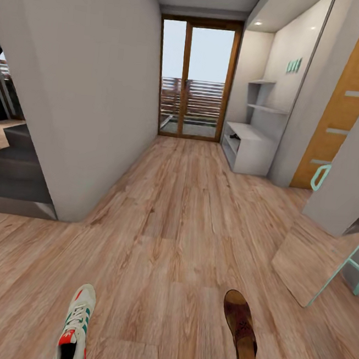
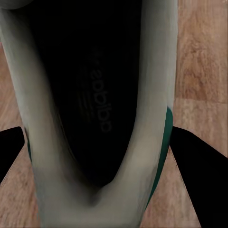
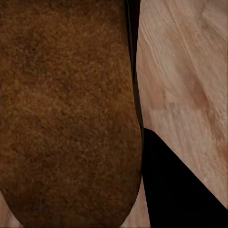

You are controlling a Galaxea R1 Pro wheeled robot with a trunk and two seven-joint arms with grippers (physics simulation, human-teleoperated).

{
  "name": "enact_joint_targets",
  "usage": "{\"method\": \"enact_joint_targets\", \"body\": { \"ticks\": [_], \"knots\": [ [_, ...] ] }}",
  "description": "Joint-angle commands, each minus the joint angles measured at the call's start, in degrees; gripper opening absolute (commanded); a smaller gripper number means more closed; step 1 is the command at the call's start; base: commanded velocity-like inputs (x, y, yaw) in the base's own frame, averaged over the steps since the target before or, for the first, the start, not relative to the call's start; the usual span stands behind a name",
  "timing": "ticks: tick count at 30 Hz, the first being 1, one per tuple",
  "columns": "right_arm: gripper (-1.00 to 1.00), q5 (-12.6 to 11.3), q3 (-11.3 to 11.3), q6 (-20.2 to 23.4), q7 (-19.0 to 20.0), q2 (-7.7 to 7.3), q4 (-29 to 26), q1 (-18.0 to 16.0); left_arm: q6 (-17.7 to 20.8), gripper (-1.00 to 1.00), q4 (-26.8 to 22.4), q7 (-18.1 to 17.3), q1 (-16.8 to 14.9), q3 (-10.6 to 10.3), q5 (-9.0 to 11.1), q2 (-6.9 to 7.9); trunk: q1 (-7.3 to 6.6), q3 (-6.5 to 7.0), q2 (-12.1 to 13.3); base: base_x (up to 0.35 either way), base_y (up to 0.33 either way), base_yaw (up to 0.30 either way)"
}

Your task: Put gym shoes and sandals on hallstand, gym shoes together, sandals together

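Left claw grips a sneaker at 7 o'clock, right claw a sandal at 5; the rack at 1 is far, so either could slip in transit

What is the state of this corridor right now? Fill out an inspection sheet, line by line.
Surface: wood plank floor, bare down the middle.
Job's things: one white sneaker in the left end effector; one brown sandal in the right end effector; pale shoe rack at the far right, a dark item inside it.
Clutter: teal-framed mirror leaning at right.
End effectors: each shut on a shoe.
Cables: nothing seen.
Surroundings: glass balcony door ahead, grey walls.
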Motion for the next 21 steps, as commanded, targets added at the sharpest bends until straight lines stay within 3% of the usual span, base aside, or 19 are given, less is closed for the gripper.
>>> {"method": "enact_joint_targets", "body": {
  "ticks": [1, 21],
  "knots": [
    [-1.0, -0.4, 0.5, -0.1, -0.3, -0.03, 0.0, 0.0, -0.1, -1.0, -0.1, -0.5, 0.0, 0.5, -0.2, -0.05, 0.02, -0.05, 0.0, 0.34, 0.0, 0.0],
    [-1.0, -0.4, 0.5, -0.1, -0.3, -0.04, 0.0, 0.0, -0.1, -1.0, 0.0, -0.5, 0.0, 0.5, -0.2, -0.05, 0.02, -0.05, 0.0, 0.34, 0.0, 0.0]
  ]
}}
